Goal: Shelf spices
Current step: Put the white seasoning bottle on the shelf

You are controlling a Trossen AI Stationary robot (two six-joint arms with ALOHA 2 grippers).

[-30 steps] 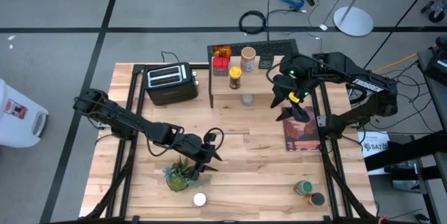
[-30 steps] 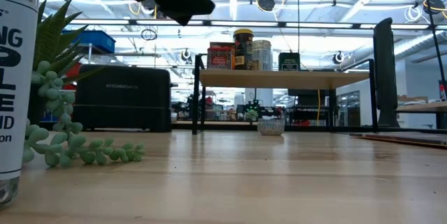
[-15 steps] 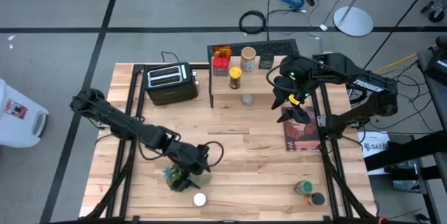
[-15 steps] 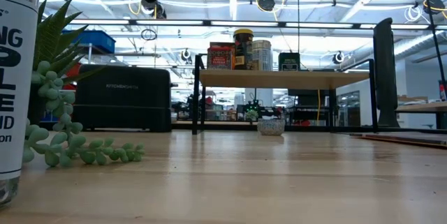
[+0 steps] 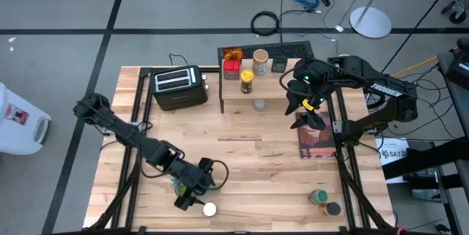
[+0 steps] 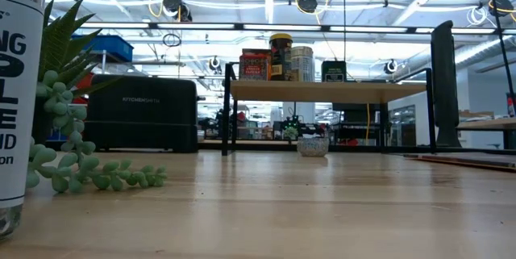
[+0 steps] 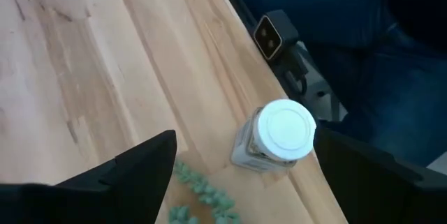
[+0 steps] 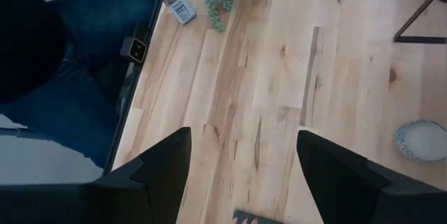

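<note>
The white-capped shaker [image 5: 209, 209] stands upright on its base near the table's near edge, beside the green plant [image 5: 183, 184]; it also shows in the left wrist view [image 7: 276, 137]. My left gripper [image 5: 192, 195] hovers open above the shaker and plant, touching nothing. The shelf [image 5: 256, 88] stands at the far middle and carries the amber jar [image 5: 232, 52], red tin [image 5: 231, 66], yellow-lidded jar [image 5: 247, 81], tan-lidded jar [image 5: 260, 61] and dark square tin [image 5: 278, 65]. My right gripper [image 5: 297, 114] waits part open over the table in front of the shelf's right end. The green-capped orange bottle [image 5: 320, 197] lies at the near right.
The black toaster [image 5: 179, 87] stands left of the shelf. A small round-lidded jar [image 5: 259, 105] sits on the table at the shelf's front. A dark red book [image 5: 315, 136] lies at the right. A person in blue sits past the near edge [image 7: 363, 56].
My left gripper has gone toward the table's near edge and a little left, passing over the plant until it stands above the white-capped shaker. A small part of it still shows at the low view's top edge. The shaker and plant have not moved.
</note>
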